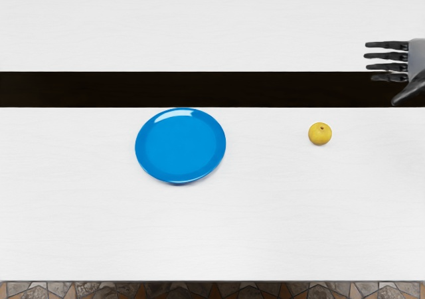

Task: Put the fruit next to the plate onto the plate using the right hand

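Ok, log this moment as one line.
plate: nothing on it | fruit: right of plate, not touching | right hand: open, right edge, holds nothing | left arm: out of view | task: not started

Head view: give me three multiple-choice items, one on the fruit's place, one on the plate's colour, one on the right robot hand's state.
1. Where is the fruit? A on the plate; B on the table, right of the plate in the picture; C in the right robot hand.
2. What colour is the plate? A red; B blue; C white.
3. What state is the right robot hand in? A gripping the fruit; B pressing the plate; C open, holding nothing.
Answers: B, bare table lies between fruit and plate; B, it is plainly blue; C, fingers spread at the right edge, apart from the fruit.
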### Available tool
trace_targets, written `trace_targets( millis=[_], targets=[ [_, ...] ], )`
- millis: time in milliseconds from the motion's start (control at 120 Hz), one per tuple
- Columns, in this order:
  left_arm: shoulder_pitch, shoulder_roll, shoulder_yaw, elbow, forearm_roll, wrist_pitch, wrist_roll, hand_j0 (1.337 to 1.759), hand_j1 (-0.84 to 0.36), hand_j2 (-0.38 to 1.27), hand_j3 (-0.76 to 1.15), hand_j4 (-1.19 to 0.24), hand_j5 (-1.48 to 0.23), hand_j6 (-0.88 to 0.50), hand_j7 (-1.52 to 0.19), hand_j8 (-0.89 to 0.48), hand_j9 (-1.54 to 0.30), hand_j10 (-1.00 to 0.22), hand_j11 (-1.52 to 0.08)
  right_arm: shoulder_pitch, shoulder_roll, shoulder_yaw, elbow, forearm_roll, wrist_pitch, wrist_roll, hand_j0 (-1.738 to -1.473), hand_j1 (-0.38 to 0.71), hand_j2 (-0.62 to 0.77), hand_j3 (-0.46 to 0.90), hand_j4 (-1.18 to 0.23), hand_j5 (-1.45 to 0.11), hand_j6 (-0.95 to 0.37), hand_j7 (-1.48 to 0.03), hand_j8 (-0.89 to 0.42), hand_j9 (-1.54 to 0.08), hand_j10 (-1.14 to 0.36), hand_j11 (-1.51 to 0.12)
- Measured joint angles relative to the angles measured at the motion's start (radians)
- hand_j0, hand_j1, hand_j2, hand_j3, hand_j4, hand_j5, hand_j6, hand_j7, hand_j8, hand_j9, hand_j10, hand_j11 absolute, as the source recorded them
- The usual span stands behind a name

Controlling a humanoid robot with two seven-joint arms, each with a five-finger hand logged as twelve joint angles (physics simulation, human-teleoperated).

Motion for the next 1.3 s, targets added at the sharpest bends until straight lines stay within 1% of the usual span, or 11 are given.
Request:
trace_targets(
  millis=[142,250,292,383,442,517,625,767,925,1075,1300],
  targets=[
    [0.000,0.000,0.000,0.000,0.000,0.000,0.000,1.658,0.35,0.00,0.00,0.00,0.00,0.00,0.00,0.00,0.00,0.00,0.00,0.024,0.019,0.017,0.000,-0.018,0.000,-0.015,-1.658,-0.35,0.00,0.00,0.00,0.00,0.00,0.00,0.00,0.00,0.00,0.00],
    [0.000,0.000,0.000,0.000,0.000,0.000,0.000,1.658,0.35,0.00,0.00,0.00,0.00,0.00,0.00,0.00,0.00,0.00,0.00,0.052,0.020,0.026,0.016,-0.126,0.000,-0.019,-1.658,-0.35,0.00,0.00,0.00,0.00,0.00,0.00,0.00,0.00,0.00,0.00],
    [0.000,0.000,0.000,0.000,0.000,0.000,0.000,1.658,0.35,0.00,0.00,0.00,0.00,0.00,0.00,0.00,0.00,0.00,0.00,0.058,0.005,0.040,0.075,-0.197,0.000,-0.019,-1.658,-0.35,0.00,0.00,0.00,0.00,0.00,0.00,0.00,0.00,0.00,0.00],
    [0.000,0.000,0.000,0.000,0.000,0.000,0.000,1.658,0.35,0.00,0.00,0.00,0.00,0.00,0.00,0.00,0.00,0.00,0.00,0.065,-0.053,0.071,0.283,-0.366,0.000,-0.022,-1.658,-0.35,0.00,0.00,0.00,0.00,0.00,0.00,0.00,0.00,0.00,0.00],
    [0.000,0.000,0.000,0.000,0.000,0.000,0.000,1.658,0.35,0.00,0.00,0.00,0.00,0.00,0.00,0.00,0.00,0.00,0.00,0.066,-0.067,0.080,0.384,-0.455,-0.028,-0.071,-1.658,-0.35,0.00,0.00,0.00,0.00,0.00,0.00,0.00,0.00,0.00,0.00],
    [0.000,0.000,0.000,0.000,0.000,0.000,0.000,1.658,0.35,0.00,0.00,0.00,0.00,0.00,0.00,0.00,0.00,0.00,0.00,0.057,-0.055,0.080,0.460,-0.538,-0.097,-0.126,-1.658,-0.35,0.00,0.00,0.00,0.00,0.00,0.00,0.00,0.00,0.00,0.00],
    [0.000,0.000,0.000,0.000,0.000,0.000,0.000,1.658,0.35,0.00,0.00,0.00,0.00,0.00,0.00,0.00,0.00,0.00,0.00,0.014,0.009,0.079,0.521,-0.705,-0.255,-0.160,-1.658,-0.35,0.00,0.00,0.00,0.00,-0.01,0.00,0.00,0.00,0.00,0.00],
    [0.000,0.000,0.000,0.000,0.000,0.000,0.000,1.658,0.35,0.00,0.00,0.00,0.00,0.00,0.00,0.00,0.00,0.00,0.00,-0.044,0.144,0.078,0.553,-0.931,-0.436,-0.174,-1.658,-0.35,0.00,0.00,0.00,0.00,-0.01,0.00,-0.01,0.00,0.00,0.00],
    [0.000,0.000,0.000,0.000,0.000,0.000,0.000,1.658,0.35,0.00,0.00,0.00,0.00,0.00,0.00,0.00,0.00,0.00,0.00,-0.067,0.247,0.021,0.557,-1.096,-0.585,-0.178,-1.658,-0.35,0.00,0.00,0.00,0.00,-0.01,0.00,-0.01,0.00,0.00,0.00],
    [0.000,0.000,0.000,0.000,0.000,0.000,0.000,1.658,0.35,0.00,0.00,0.00,0.00,0.00,0.00,0.00,0.00,0.00,0.00,-0.089,0.281,-0.053,0.556,-1.157,-0.670,-0.179,-1.658,-0.29,-0.01,0.00,-0.05,-0.06,-0.05,-0.06,-0.05,-0.06,-0.05,-0.06],
    [0.000,0.000,0.000,0.000,0.000,0.000,0.000,1.658,0.35,0.00,0.00,0.00,0.00,0.00,0.00,0.00,0.00,0.00,0.00,-0.174,0.292,-0.074,0.556,-1.196,-0.785,-0.179,-1.658,-0.13,-0.03,0.00,-0.19,-0.24,-0.19,-0.24,-0.19,-0.24,-0.19,-0.24]
  ],
)
